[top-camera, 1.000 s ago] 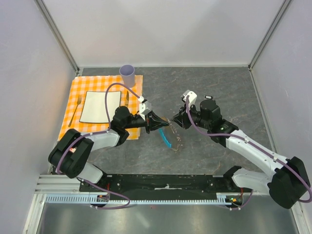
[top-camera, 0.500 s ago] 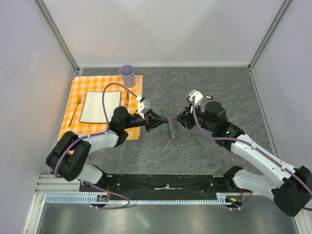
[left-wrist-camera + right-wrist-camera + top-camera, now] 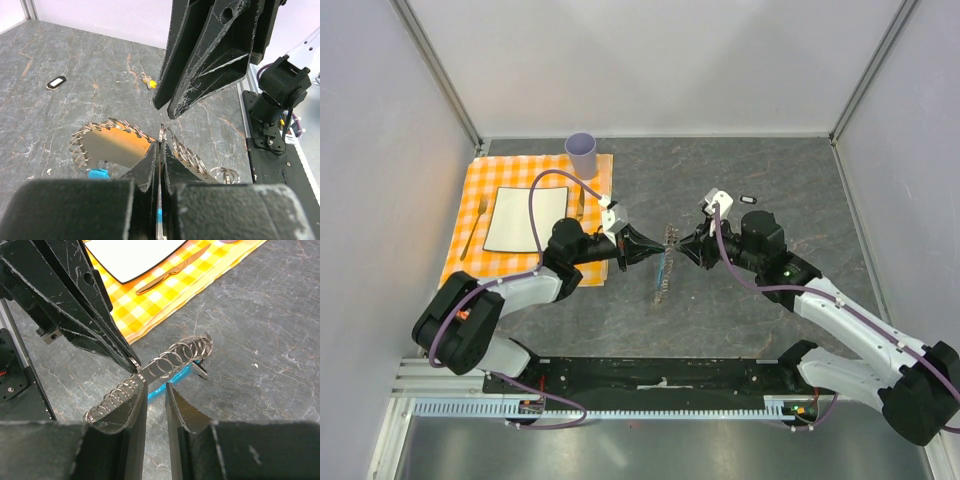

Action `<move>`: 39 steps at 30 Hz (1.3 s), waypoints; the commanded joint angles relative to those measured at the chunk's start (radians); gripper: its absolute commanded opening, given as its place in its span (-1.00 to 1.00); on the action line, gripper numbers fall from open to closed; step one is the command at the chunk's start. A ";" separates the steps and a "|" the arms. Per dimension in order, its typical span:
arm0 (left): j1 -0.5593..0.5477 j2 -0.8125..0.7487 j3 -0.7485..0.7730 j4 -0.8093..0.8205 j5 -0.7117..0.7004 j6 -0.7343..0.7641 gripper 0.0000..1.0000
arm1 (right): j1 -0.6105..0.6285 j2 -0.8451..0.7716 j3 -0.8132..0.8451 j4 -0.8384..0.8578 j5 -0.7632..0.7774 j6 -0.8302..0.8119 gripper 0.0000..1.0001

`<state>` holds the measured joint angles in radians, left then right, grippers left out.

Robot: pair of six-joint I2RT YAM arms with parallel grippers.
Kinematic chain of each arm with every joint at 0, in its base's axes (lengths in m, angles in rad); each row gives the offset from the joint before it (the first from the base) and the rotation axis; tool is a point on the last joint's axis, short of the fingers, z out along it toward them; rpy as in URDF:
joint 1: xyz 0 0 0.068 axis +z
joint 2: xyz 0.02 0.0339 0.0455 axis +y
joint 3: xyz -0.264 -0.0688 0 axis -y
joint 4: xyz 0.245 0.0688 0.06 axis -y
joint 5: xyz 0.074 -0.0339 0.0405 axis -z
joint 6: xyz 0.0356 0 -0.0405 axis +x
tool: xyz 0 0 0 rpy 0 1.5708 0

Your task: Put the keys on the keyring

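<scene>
Grey metal chain of the keyring (image 3: 664, 262) hangs in the middle of the top view, between the two arms, above the dark stone bench (image 3: 770, 170). Its upper end is just above the tips of the left jaws and the rest falls down toward the bottom of the frame, with the blue section (image 3: 663, 268) in the middle part.

The left jaws are clenched on the keyring. In the left wrist view the two fingers are pressed together and the coils of the chain (image 3: 117, 123) come out on both sides of them, with a piece of the blue section (image 3: 98, 174) at the lower left.

The right jaws are released, with a narrow gap between the fingers. In the right wrist view the chain (image 3: 170, 360) runs diagonally from the centre right to the lower left and passes just at the tip of one finger, but nothing is inside the gap. The blue section (image 3: 175, 379) shows just under the chain.

A black key (image 3: 750, 199) with a white centre lies on the bench, in the upper right part of the top view, well apart from the keyring. The left wrist view shows it (image 3: 56, 82) at the left and a yellow-orange key (image 3: 149, 83) near the top centre, both lying flat on the bench.

On the left side of the top view an orange checked cloth (image 3: 520, 255) carries a white plate (image 3: 525, 218), and a pale purple cup (image 3: 582, 152) stands at its upper corner.
</scene>
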<state>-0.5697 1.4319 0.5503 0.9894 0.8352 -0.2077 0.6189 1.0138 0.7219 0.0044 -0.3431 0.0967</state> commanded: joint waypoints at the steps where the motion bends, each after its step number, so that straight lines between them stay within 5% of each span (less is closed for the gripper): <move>1: -0.004 -0.044 0.008 0.066 0.021 0.025 -0.96 | 0.001 0.015 -0.003 0.078 -0.033 -0.017 -0.43; 33: -0.004 -0.025 0.022 0.172 0.042 -0.059 -0.97 | 0.002 0.072 -0.042 0.190 -0.192 -0.012 -0.45; 39: -0.004 -0.036 0.013 0.178 0.042 -0.056 -0.96 | 0.002 0.055 -0.055 0.183 -0.165 -0.020 -0.61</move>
<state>-0.5686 1.4242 0.5499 1.0496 0.8654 -0.2420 0.6178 1.0794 0.6865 0.1677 -0.5072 0.0895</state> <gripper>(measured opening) 0.019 0.215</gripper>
